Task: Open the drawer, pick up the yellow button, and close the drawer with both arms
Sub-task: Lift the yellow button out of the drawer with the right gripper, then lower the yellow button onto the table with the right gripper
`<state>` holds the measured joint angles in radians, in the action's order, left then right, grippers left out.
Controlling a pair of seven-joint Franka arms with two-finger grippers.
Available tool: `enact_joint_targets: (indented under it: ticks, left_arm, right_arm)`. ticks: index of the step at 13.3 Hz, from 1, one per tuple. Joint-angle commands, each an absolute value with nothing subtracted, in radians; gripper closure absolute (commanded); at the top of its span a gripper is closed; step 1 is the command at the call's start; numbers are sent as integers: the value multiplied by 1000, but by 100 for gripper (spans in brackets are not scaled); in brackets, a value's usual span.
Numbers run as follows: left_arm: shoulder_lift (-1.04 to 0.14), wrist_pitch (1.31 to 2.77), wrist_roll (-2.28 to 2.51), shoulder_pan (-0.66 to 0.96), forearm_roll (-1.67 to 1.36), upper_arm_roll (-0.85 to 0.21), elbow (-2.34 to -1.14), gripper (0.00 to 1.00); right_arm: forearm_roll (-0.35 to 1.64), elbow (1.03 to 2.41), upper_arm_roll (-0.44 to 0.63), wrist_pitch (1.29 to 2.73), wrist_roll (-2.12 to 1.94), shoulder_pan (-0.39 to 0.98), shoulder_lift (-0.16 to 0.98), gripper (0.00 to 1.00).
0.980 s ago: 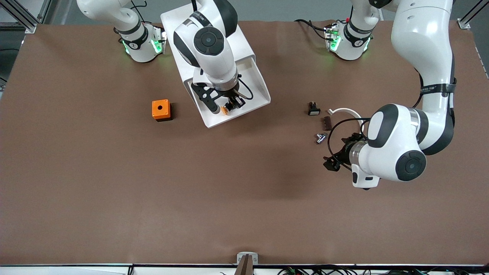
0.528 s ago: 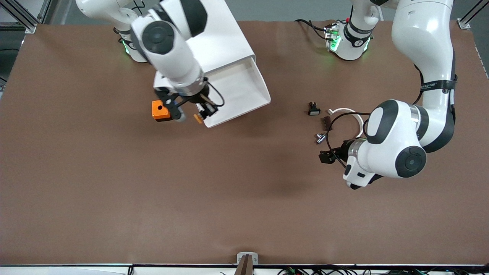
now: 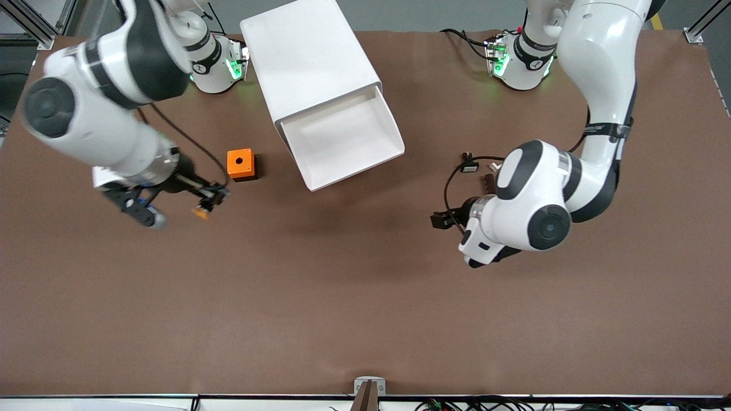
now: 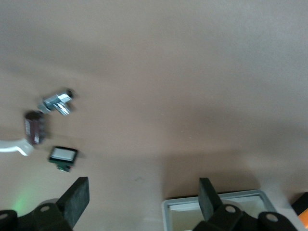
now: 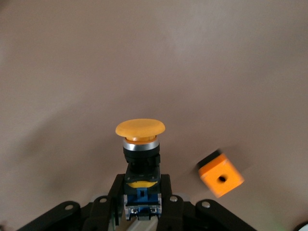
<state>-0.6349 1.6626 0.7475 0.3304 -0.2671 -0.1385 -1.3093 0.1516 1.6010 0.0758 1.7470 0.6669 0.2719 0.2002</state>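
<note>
While its two black fingers clamp the blue-and-black body, the right claw [image 5: 142,202] carries the small button with a smooth orange-yellow mushroom cap [image 5: 140,129] over the matte brown counter [image 3: 342,297], near the orange plastic cube with a black hole [image 3: 240,164]. The left claw [image 4: 139,199] hangs with fingers spread wide and nothing between them. Farther off, the shallow white plastic drawer [image 3: 342,140] stands pulled out of the rounded white cabinet [image 3: 308,51], its lower drawers hidden.

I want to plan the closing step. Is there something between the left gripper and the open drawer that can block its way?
Nothing visible blocks it. The left gripper, open, hangs over bare table, and only bare table lies between it and the open drawer. The small parts sit toward the left arm's end, off that path.
</note>
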Motion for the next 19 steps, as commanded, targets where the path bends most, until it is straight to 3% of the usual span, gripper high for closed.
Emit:
enact_joint_targets:
  ticks: [1,11,19]
  left_arm:
    - [-627,1724,944,417,-276,-135,-1325,0]
    - [-650,1738,1109,626,-394,-137,-1341,0]
    - [-647,1738,1200,779,-445,-138,-1376,0]
  right_arm:
    - [118,1603,55,1764,403,135,227,100]
    - [66,1595,58,2108,-94,-55,596,100]
    - [66,1597,57,2187,-132,-58,713,97]
